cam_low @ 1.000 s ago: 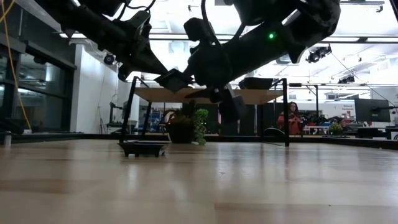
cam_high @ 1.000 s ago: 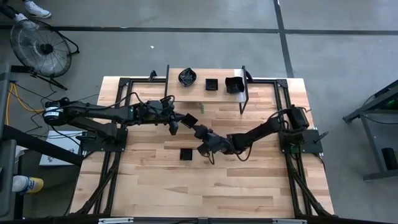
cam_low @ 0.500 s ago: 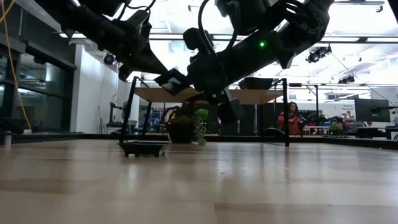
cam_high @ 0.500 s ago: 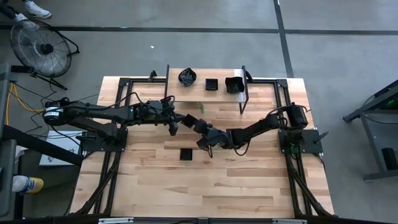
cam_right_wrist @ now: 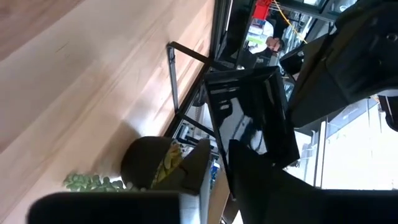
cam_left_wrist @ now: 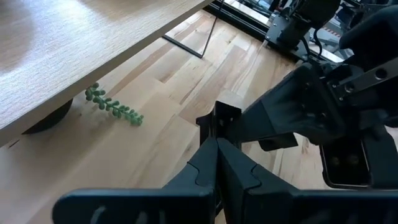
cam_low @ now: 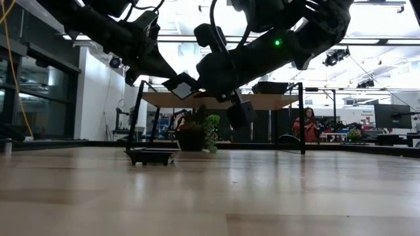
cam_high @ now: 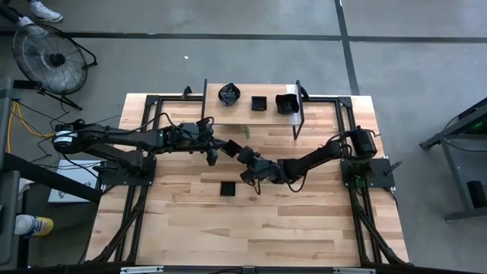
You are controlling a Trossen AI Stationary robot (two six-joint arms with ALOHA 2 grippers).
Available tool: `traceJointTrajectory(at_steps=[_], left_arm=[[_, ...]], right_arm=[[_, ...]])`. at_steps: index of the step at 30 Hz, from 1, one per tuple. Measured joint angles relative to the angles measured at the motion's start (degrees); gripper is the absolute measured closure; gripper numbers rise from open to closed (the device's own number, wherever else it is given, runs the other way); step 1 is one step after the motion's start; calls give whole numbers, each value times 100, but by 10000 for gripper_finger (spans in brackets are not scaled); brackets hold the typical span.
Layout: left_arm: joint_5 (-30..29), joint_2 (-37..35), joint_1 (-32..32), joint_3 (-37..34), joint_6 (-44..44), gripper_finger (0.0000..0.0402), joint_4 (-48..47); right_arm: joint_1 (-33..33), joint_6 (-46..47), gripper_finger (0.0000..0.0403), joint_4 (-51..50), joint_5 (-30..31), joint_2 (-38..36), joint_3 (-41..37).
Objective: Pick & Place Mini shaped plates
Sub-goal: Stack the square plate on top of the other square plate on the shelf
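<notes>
Square plate (cam_high: 233, 146) tilted on edge midair, left pincer (cam_high: 223, 148) clamping it and right pincer (cam_high: 242, 151) closing on it

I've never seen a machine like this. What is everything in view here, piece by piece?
glossy black mini plates on the shelf: three, black, in a row on the shelf.
raised wooden shelf: one, light wood, table's far edge.
square black plate: one, black, flat on the table near its middle.
held black plate: one, black, in the air between both grippers.
plant sprig: one, green, on the table by the shelf.
wooden table: one, light wood.
floor fan: one, dark, on the floor.
person: one, red top, far back in the room.
left gripper: shut on the held black plate.
right gripper: at that plate's other side.
</notes>
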Motion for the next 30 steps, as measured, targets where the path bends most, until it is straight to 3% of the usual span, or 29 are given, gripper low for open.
traceJointTrajectory(at_steps=[8,23,30], left_arm=[[-26,1,0,0,-4,401,4],[-22,1,0,0,450,399,40],[-22,-59,7,0,1534,340,48]], right_arm=[[71,9,397,1,138,0,0],[113,24,401,-38,227,0,0],[113,168,402,-43,232,0,0]])
